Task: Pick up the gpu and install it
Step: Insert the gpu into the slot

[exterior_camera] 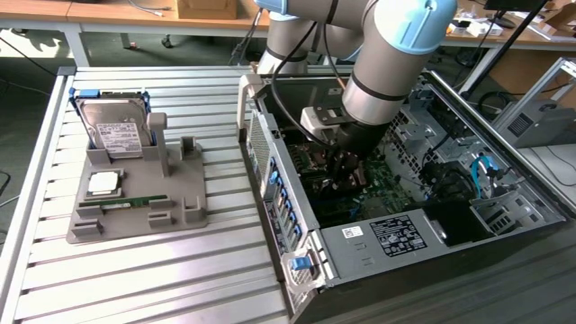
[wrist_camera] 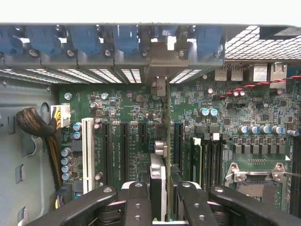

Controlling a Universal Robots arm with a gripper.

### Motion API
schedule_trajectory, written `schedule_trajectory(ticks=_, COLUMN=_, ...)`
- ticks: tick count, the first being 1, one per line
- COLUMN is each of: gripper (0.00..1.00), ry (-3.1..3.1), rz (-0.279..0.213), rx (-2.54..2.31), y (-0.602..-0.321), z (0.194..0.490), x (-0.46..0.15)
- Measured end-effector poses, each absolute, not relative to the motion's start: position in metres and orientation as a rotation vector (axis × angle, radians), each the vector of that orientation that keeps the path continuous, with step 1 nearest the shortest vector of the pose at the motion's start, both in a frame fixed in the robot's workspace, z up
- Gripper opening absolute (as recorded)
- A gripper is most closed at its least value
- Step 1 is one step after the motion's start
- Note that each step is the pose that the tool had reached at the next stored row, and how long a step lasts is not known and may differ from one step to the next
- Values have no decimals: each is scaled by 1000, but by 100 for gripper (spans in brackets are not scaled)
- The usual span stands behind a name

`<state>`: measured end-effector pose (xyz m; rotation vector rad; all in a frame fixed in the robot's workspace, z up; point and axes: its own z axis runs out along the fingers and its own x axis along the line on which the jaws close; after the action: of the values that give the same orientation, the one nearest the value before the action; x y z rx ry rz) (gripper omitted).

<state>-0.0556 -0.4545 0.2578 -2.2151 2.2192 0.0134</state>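
Note:
My gripper (exterior_camera: 347,169) is down inside the open computer case (exterior_camera: 378,236), above the green motherboard (exterior_camera: 382,179). In the wrist view the gpu (wrist_camera: 168,141) stands on edge between my black fingers (wrist_camera: 137,202), seen as a thin card running towards the case's rear wall. Its metal end bracket (wrist_camera: 162,63) lies against the rear slot openings below the blue clips. The gripper (wrist_camera: 160,205) is shut on the gpu's near end. The card stands in line with a black expansion slot (wrist_camera: 178,141); whether it is seated in the slot I cannot tell.
A grey holder (exterior_camera: 135,216) on the slatted table (exterior_camera: 135,283) carries a silver hard drive (exterior_camera: 112,128), a processor chip (exterior_camera: 105,182) and a green memory stick (exterior_camera: 126,201). Around the card are a white slot (wrist_camera: 88,148), black slots, a processor socket (wrist_camera: 256,181) and a cable bundle (wrist_camera: 35,125).

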Motion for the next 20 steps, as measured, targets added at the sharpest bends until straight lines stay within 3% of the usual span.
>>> schedule_trajectory(ticks=20, gripper=27, ry=2249, rz=13, rx=-2185, y=-454, z=258, x=-59)
